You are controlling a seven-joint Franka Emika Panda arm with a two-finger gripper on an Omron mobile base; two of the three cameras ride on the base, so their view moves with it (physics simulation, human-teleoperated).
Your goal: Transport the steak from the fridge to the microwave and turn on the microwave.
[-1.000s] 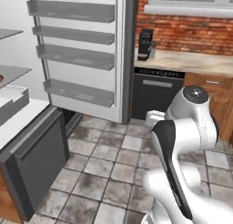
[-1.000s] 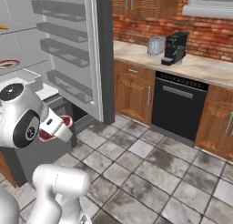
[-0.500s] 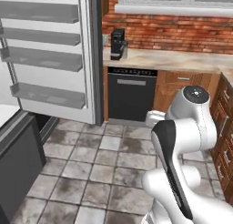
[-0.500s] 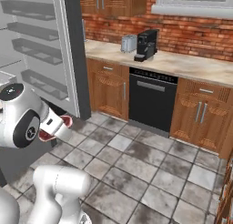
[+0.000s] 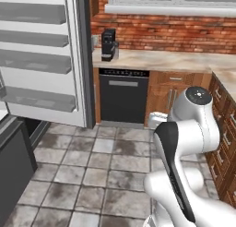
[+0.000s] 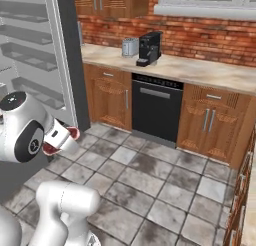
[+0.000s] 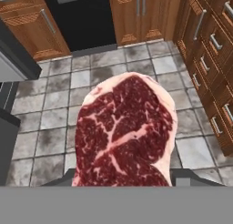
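Carrying the steak (image 7: 125, 134) across the kitchen, away from the fridge (image 5: 44, 60) with its door open.

The fridge stands well off to one side of the fingers, and tiled floor (image 7: 54, 109) lies beyond them. The gripper (image 7: 123, 180) pinches the steak at its near edge, so the slab juts forward from between the fingers. It looks light, soft and slick; a hold well in from the rim, across the thicker middle, probably resists sagging or slipping best.

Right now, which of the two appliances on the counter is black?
The coffee machine, the taller one on the right. The toaster just left of it is silver and lower.
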